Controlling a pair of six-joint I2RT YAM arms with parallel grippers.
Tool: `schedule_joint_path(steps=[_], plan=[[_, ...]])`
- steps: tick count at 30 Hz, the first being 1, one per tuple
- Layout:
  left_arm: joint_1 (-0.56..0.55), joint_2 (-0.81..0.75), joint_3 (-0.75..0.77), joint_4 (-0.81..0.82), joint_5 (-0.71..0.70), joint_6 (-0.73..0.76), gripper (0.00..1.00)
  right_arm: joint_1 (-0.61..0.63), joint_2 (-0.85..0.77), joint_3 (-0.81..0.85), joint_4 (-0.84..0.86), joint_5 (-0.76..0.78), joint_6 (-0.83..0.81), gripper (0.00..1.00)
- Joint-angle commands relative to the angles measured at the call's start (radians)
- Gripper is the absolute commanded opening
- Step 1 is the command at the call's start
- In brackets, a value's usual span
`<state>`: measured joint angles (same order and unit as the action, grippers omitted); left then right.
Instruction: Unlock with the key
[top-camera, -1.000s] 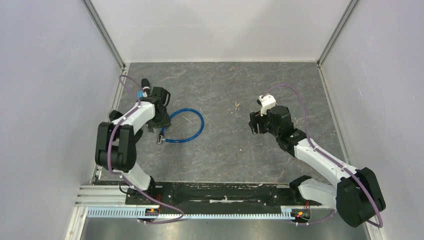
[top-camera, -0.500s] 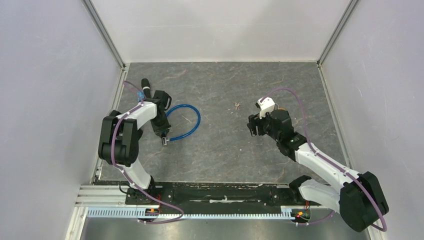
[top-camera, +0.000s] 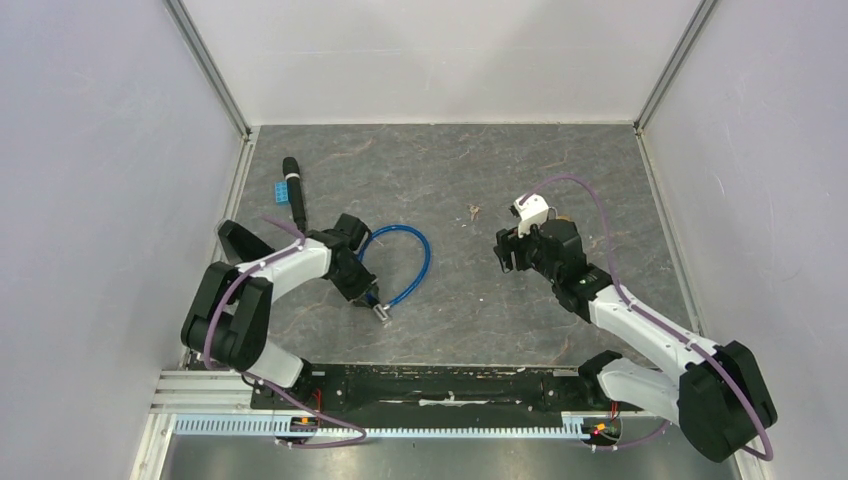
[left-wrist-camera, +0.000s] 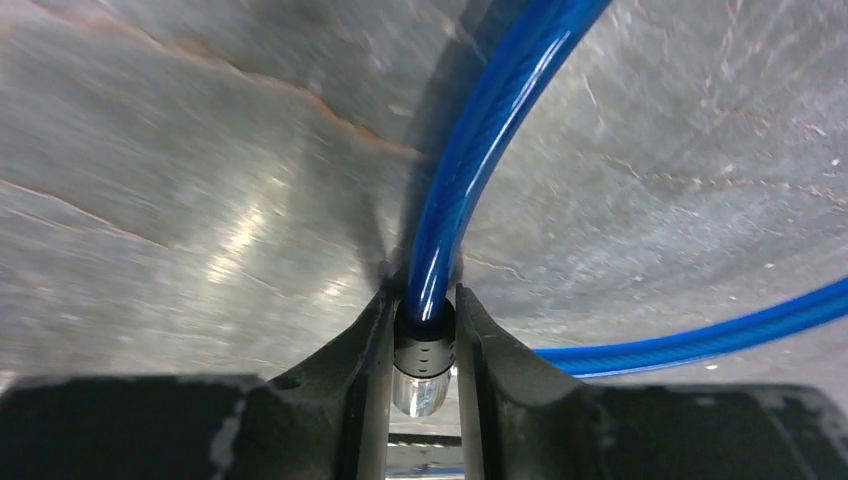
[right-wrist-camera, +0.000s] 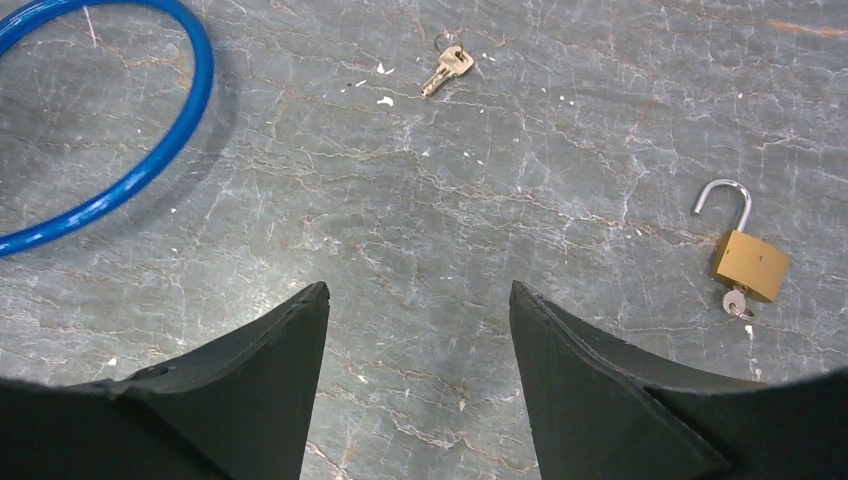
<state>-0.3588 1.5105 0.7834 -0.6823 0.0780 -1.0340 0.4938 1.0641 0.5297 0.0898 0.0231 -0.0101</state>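
Inside the left gripper (left-wrist-camera: 422, 305), clamped tight, sits the smooth steel ferrule (left-wrist-camera: 420, 375) of a springy blue cable (left-wrist-camera: 480, 130), liable to twist free. Ahead of the open right gripper (right-wrist-camera: 418, 300) lies a small flat metal key (right-wrist-camera: 447, 68), thin and slippery, best pinched by its bow; a brass padlock (right-wrist-camera: 748, 262), shackle open, lies aside.

The left arm (top-camera: 295, 262) and right arm (top-camera: 640, 318) each show white link shells between black joint housings, a purple cable (top-camera: 566, 178) looped alongside, matte black tapered fingers (right-wrist-camera: 255, 400), and, at 12 o'clock of the right wrist, a white block (top-camera: 531, 210).
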Motion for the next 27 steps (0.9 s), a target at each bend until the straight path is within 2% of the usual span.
schedule_joint_path(steps=[1,7,13,17,21,27], plan=[[-0.077,-0.010,-0.015,0.126,0.047,-0.311,0.34,0.004,0.048,0.040,-0.009,-0.012,0.004,0.69],[-0.103,-0.023,-0.005,0.176,0.056,-0.354,0.59,0.002,0.156,0.118,-0.024,-0.066,0.039,0.68],[-0.094,-0.182,-0.030,0.143,-0.050,-0.270,0.73,-0.019,0.317,0.233,0.016,-0.098,0.062,0.65],[-0.075,-0.311,-0.001,0.079,-0.184,-0.096,0.80,-0.064,0.457,0.326,0.041,-0.111,0.080,0.62],[-0.063,-0.450,0.043,0.066,-0.304,0.152,0.84,-0.084,0.598,0.442,0.034,-0.087,0.051,0.62],[-0.057,-0.603,0.079,0.172,-0.435,0.495,0.84,-0.093,0.776,0.608,0.006,-0.080,0.019,0.63]])
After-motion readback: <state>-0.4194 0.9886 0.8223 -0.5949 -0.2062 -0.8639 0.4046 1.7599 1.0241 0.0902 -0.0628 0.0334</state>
